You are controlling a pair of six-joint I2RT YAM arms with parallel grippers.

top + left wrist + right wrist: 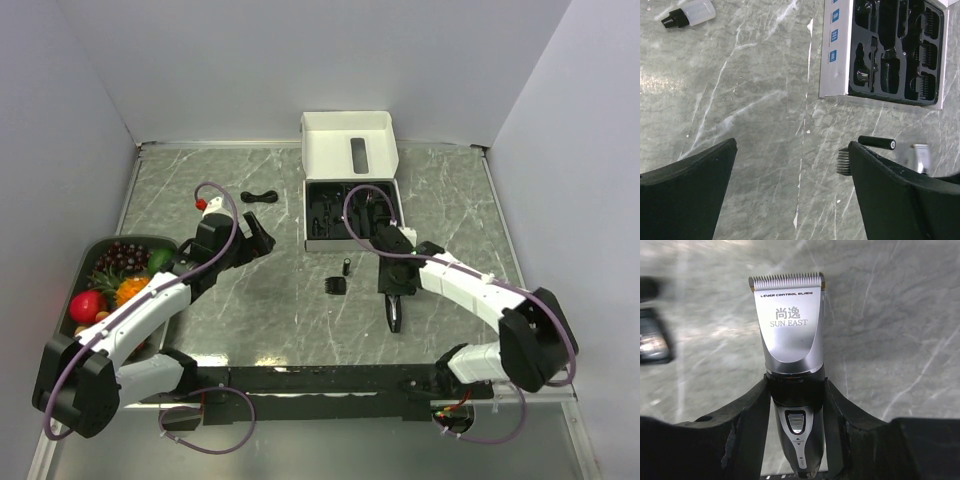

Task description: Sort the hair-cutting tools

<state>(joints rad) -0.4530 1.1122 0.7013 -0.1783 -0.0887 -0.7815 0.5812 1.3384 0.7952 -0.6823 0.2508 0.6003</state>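
Note:
My right gripper (390, 278) is shut on the black-and-silver hair clipper (398, 312). In the right wrist view the fingers (752, 410) clamp the clipper (792, 335) at its black waist, with the blade pointing away over the table. The small black comb guard (336, 286) and the tiny black cylinder (346, 266) lie just to its left. Both show in the left wrist view, the guard (842, 162) and the cylinder (876, 142). The coiled black cable (259, 196) lies at the back left. My left gripper (258, 236) is open and empty over bare table (792, 150).
The open white box (350, 150) with its black moulded tray (895, 50) stands at the back centre. A bowl of fruit (115, 275) sits at the left edge. A small white bottle (690, 14) with a dark cap lies near the cable.

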